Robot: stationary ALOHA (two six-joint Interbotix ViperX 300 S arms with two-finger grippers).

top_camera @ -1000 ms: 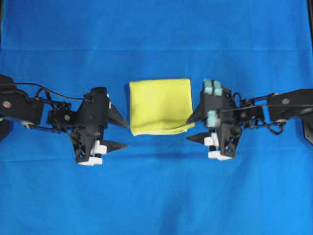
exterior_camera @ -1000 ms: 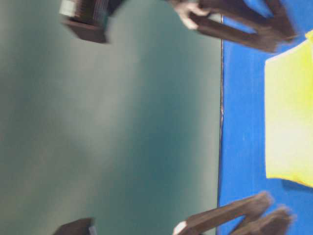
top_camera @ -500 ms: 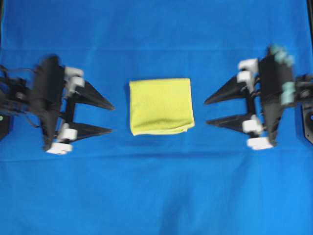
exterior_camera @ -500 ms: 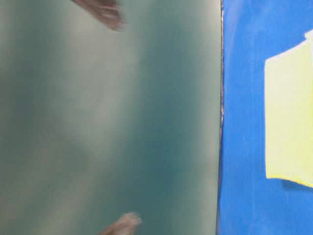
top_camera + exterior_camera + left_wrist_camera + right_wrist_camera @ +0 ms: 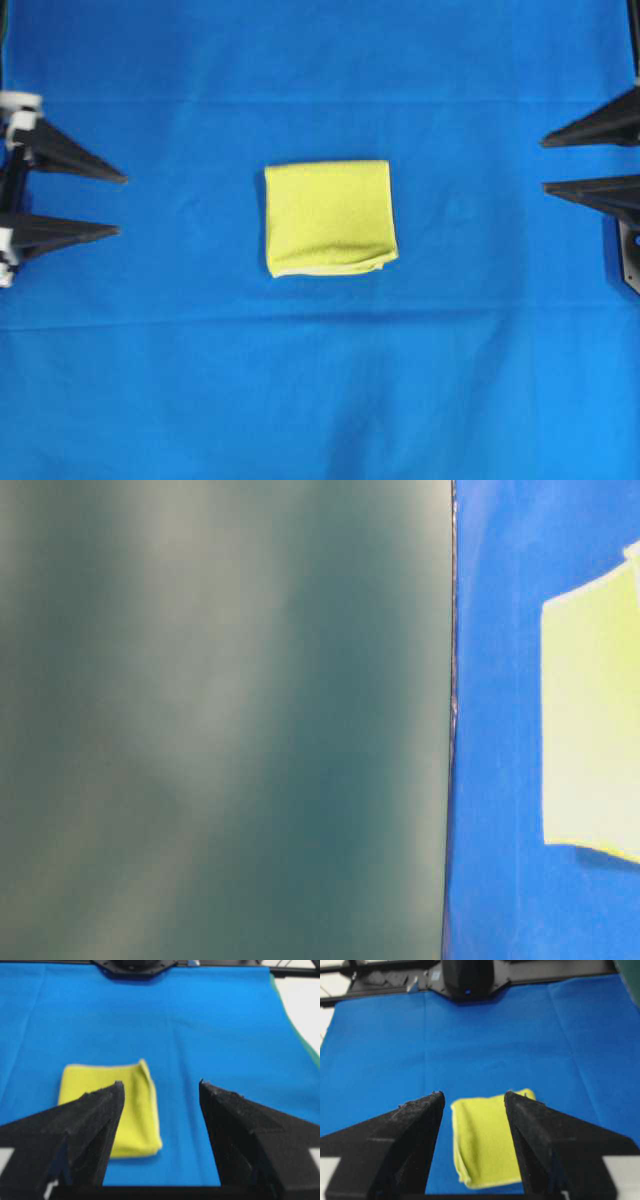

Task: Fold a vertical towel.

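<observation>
Yellow-green towel [image 5: 329, 218] lies folded mid-bench, so both spread, empty claws, left claw [image 5: 112, 204] and right claw [image 5: 548, 164], sit well apart.

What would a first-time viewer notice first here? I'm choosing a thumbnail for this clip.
The bright yellow-green towel lies folded into a compact rectangle in the middle of the large blue cloth. At the overhead view's far edges sit the left gripper and right gripper, both open, empty and well clear of the towel.
</observation>
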